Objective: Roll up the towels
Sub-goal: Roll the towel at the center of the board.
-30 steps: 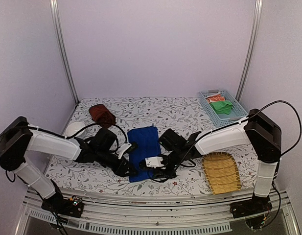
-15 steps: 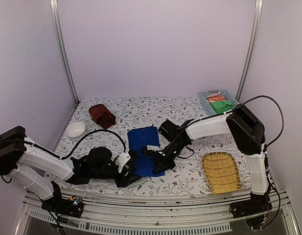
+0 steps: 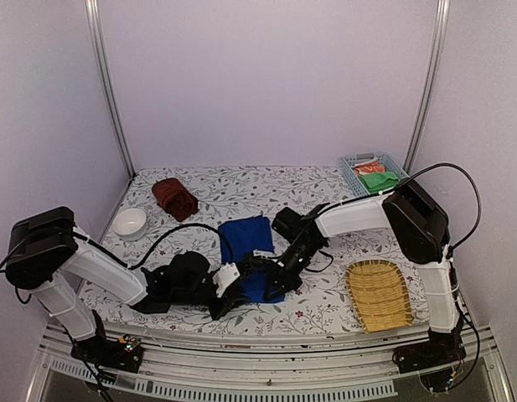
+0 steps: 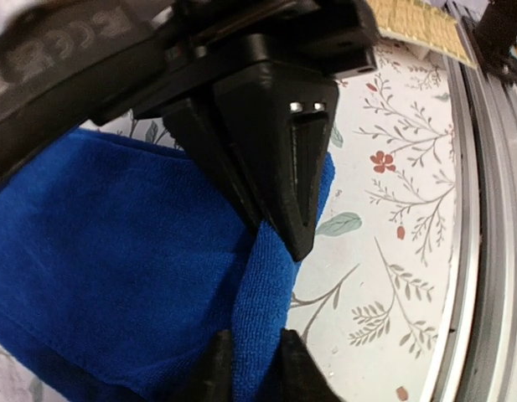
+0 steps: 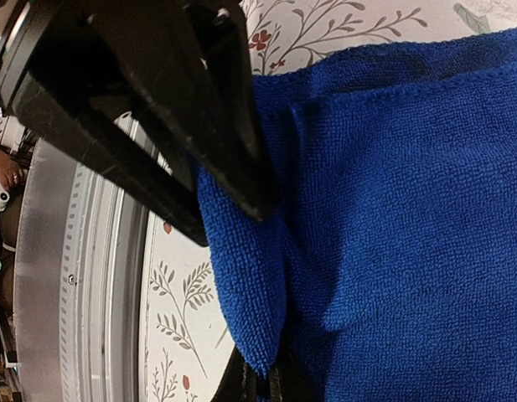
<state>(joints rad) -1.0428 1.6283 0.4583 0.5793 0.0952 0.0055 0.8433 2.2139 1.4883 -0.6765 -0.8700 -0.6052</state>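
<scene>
We're at the start of rolling the blue towel point(image 3: 245, 234), which lies flat between the two arms. Left claw point(image 4: 271, 293) and right claw point(image 5: 262, 293) are both clamped on its near hem, a fold bunched between the fingers. Brown towel point(image 3: 174, 198) sits bundled far left and looks done. Next, we reckon: lift the hem, turn it over, and roll away from the arms, both sides even

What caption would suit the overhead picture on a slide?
The left gripper and right gripper pinch the near edge of the blue towel; the reddish-brown towel sits bundled back left.
</scene>
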